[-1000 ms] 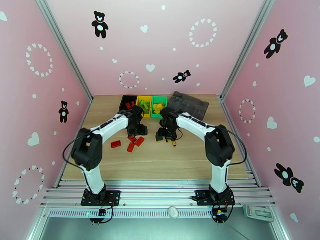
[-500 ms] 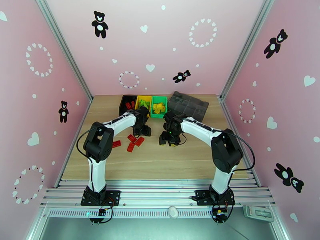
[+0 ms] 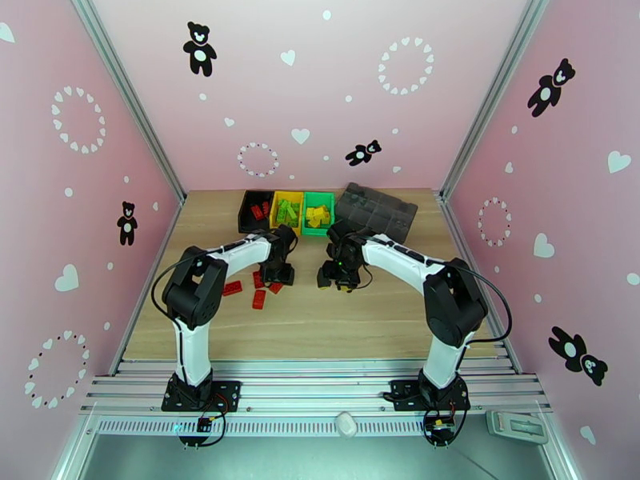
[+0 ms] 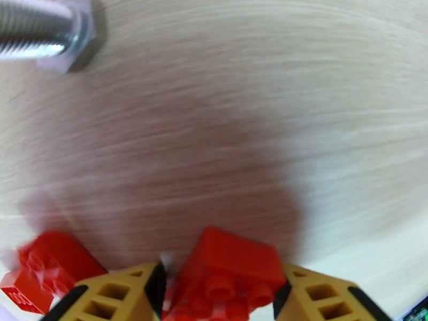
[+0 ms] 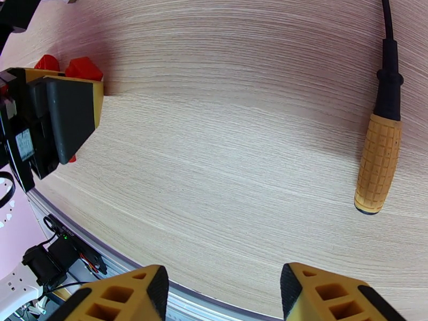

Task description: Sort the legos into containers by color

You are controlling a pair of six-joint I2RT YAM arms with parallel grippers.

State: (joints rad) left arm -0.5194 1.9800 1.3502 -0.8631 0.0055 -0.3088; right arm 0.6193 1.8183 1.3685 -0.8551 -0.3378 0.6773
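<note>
Left wrist view: the left gripper [image 4: 222, 292] stands astride a red lego [image 4: 230, 260] lying on the wooden table [image 4: 241, 102], with its jaws close on both sides; whether they press it I cannot tell. A second red lego [image 4: 43, 268] lies near it. The right gripper [image 5: 224, 295] is spread apart over bare wood, holding nothing, near the screwdriver [image 5: 380, 156]. The containers [image 3: 290, 194] stand at the far edge.
</note>
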